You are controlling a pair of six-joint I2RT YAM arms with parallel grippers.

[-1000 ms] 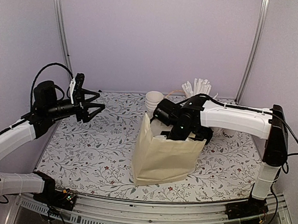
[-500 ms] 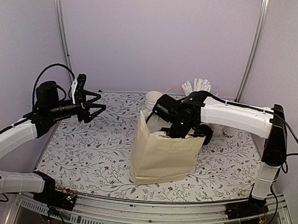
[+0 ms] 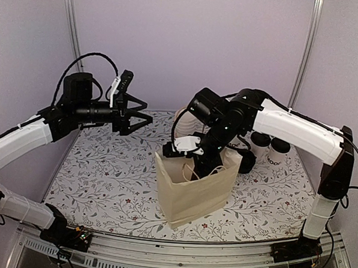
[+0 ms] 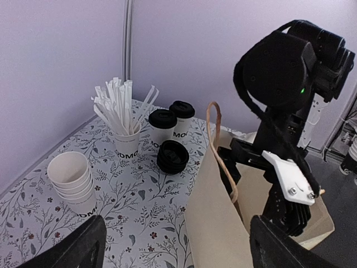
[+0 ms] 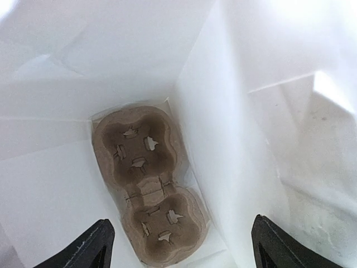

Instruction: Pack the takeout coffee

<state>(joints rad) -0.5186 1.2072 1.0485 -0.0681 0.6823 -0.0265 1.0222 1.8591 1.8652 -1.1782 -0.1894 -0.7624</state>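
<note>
Two takeout coffee cups, white with black lids, stand at the back right: one [image 3: 259,141] [image 4: 182,115] and the other [image 3: 278,153] [image 4: 162,127]. The cream paper bag [image 3: 194,192] [image 4: 223,223] stands open mid-table. My right gripper [image 3: 195,163] [image 5: 181,245] is open and empty at the bag's mouth, pointing down into it. Inside, a brown cardboard two-cup carrier [image 5: 148,184] lies empty on the bag's floor. My left gripper [image 3: 136,114] [image 4: 178,251] is open and empty in the air, left of the bag.
A stack of black lids [image 4: 173,156] [image 3: 246,160] sits in front of the coffees. A white cup of white straws [image 4: 125,134] and a stack of empty white cups [image 4: 72,178] [image 3: 181,118] stand behind the bag. The bag's loop handle [image 4: 220,145] sticks up.
My left arm rose and swung right toward the bag. My right arm lifted and its gripper came up to the bag's mouth. The bag shifted.
</note>
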